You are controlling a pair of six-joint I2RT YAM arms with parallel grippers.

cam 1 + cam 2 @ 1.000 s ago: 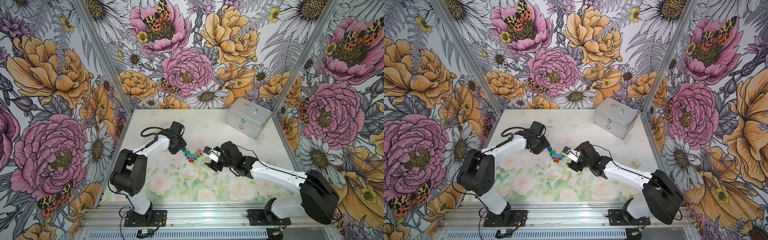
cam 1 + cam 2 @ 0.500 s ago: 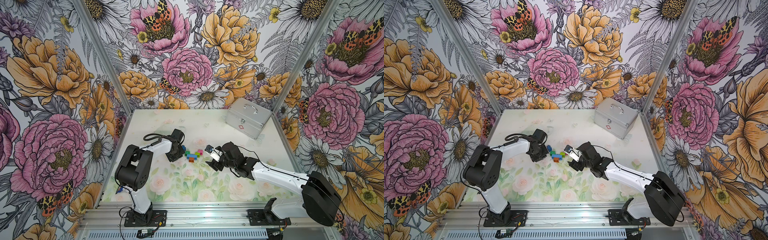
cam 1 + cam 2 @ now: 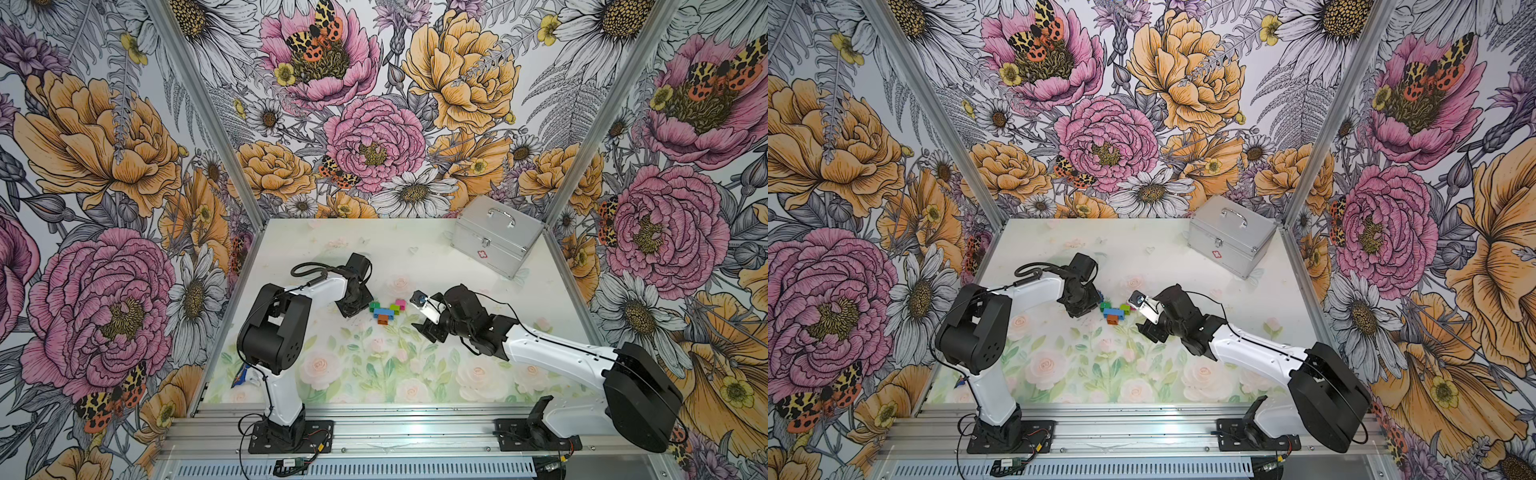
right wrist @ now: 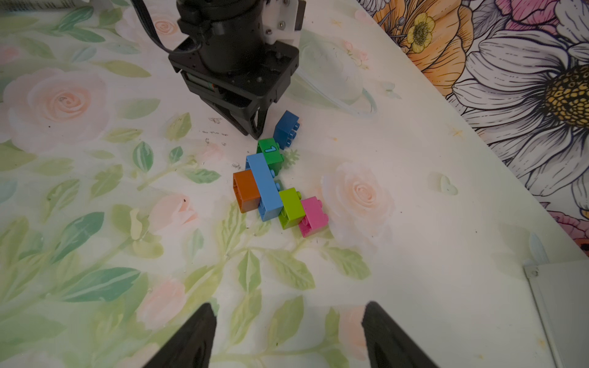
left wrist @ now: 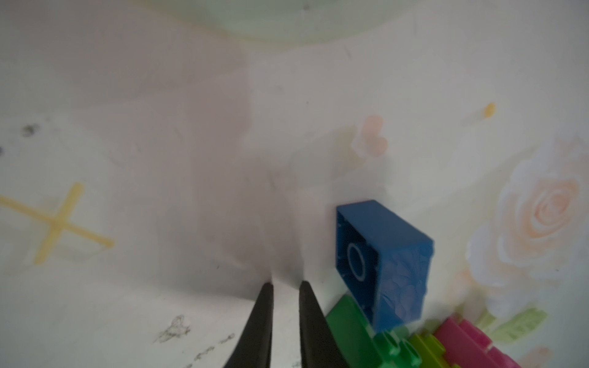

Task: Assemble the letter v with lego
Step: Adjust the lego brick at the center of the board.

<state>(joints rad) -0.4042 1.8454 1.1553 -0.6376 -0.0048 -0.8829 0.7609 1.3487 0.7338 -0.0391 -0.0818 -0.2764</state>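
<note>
A floral-printed counter [image 3: 374,257] is seen from above, walled in by bold flower wallpaper [image 3: 374,137]. Near the centre of the frame in both top views lies the lego [image 3: 384,309], a small flat cluster of bricks forming most of the letter v [image 4: 274,188].

An orange brick [image 4: 245,189] makes the point and touches a longer light blue brick [image 4: 264,186]. A dark green brick [image 4: 270,152] sits at one end of that bar. A lime brick [image 4: 290,205] and then a pink brick [image 4: 314,215] step away from the other end. The dark blue brick [image 4: 287,127] is tipped on its side just beside the green one, with its hollow underside showing in the left wrist view. It is hard to tell whether it is pressed on or only leaning there.

The left gripper [image 4: 253,132] points down at the counter just left of the cluster in the top views. Its fingers [image 5: 264,318] are almost together with nothing between them. The right gripper [image 4: 288,313] hovers to the right of the cluster, its fingers [image 4: 197,334] spread wide and empty.

A silver metal case [image 3: 494,237] stands in the upper right of the counter, well apart from the bricks.
</note>
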